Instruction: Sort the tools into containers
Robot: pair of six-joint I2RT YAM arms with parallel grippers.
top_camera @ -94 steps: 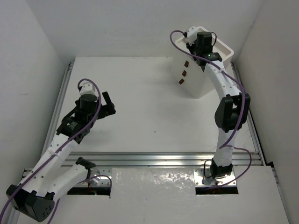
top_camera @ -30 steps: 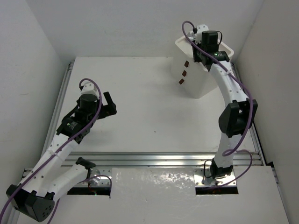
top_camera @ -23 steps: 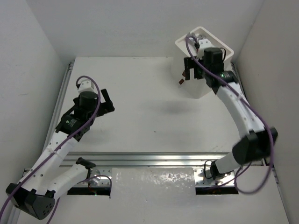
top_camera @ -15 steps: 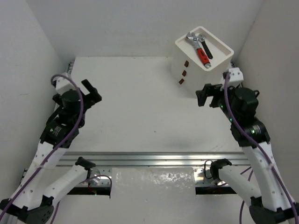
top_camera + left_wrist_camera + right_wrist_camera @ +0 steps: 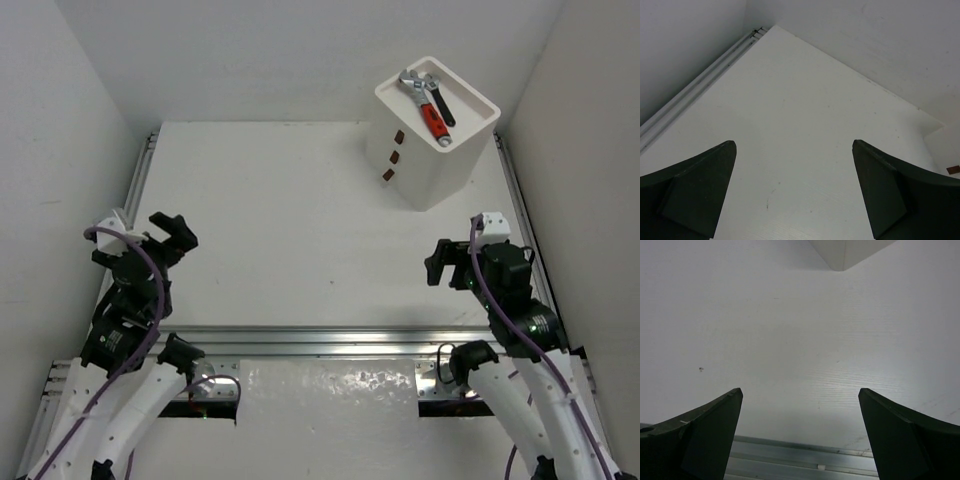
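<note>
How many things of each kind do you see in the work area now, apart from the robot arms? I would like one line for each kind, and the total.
red-handled wrench: 1
black-handled wrench: 1
white drawer unit: 1
Total: 3

A white cube-shaped drawer unit (image 5: 425,175) stands angled at the far right of the surface (image 5: 280,220), with three dark red tabs (image 5: 393,158) on its front. In its recessed top a red-handled wrench (image 5: 430,112) and a black-handled wrench (image 5: 443,103) lie side by side.
</note>
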